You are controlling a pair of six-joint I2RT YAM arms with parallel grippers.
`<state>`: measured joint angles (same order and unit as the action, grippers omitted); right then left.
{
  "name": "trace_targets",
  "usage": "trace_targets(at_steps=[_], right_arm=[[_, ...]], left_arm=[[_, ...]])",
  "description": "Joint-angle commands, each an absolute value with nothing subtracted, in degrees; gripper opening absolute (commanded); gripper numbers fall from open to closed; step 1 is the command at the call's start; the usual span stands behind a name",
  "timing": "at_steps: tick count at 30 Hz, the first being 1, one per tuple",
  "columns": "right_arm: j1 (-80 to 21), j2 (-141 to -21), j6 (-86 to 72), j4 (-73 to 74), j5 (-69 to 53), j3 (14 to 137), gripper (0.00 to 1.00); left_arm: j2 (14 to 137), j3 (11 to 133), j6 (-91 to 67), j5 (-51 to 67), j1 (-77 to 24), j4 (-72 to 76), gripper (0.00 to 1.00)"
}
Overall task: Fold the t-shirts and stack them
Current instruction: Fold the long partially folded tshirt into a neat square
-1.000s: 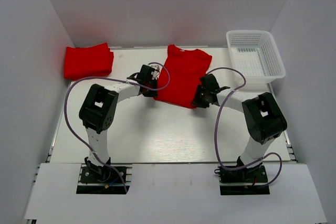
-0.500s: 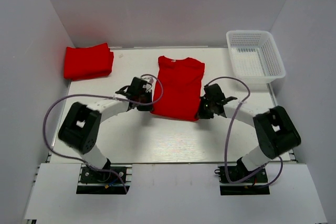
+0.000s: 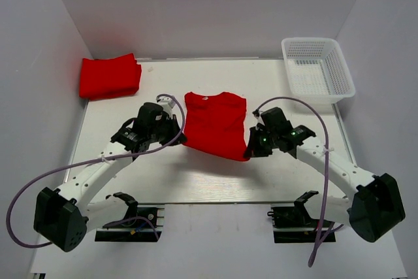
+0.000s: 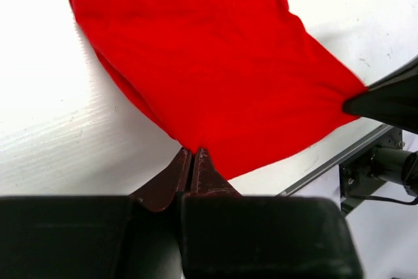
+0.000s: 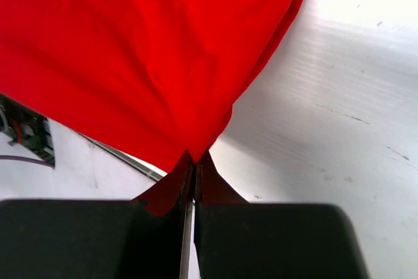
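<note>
A red t-shirt [image 3: 215, 123] hangs stretched between my two grippers over the middle of the table, collar end toward the back. My left gripper [image 3: 181, 139] is shut on its near left corner, seen pinched in the left wrist view [image 4: 193, 151]. My right gripper [image 3: 249, 153] is shut on its near right corner, seen pinched in the right wrist view [image 5: 194, 156]. The shirt [image 4: 215, 63] fills much of the upper part of the left wrist view and the right wrist view [image 5: 144, 50]. A second red t-shirt [image 3: 110, 76] lies folded at the back left of the table.
A white mesh basket [image 3: 318, 74] stands at the back right corner. White walls close in the table on three sides. The table's metal front rail [image 4: 339, 158] shows under the shirt's hem. Purple cables loop from both arms.
Both grippers have pulled the shirt toward the near edge of the table and a little left, lifting its near hem. Both arms have drawn back, their elbows swung outward. The folded shirt and basket have not moved.
</note>
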<state>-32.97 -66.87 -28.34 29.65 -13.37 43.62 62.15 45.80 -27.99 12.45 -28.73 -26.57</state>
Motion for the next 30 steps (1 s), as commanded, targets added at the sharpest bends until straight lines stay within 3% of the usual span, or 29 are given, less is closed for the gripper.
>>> trace_targets(at_steps=[1,13,30], right_arm=[[-32.5,-65.7,-29.3,37.8,-8.7,49.5,0.0],[-30.4,-78.1,-29.8,45.3,3.7,70.5,0.0],[-22.7,-93.2,-24.8,39.6,-2.9,84.7,0.0]], left_arm=[[62.1,49.8,-28.5,9.5,-28.4,-28.3,0.0],[73.3,65.6,-29.0,-5.1,-27.7,-30.0,0.0],[89.9,78.3,-27.0,-15.3,-26.0,-25.2,0.0]])
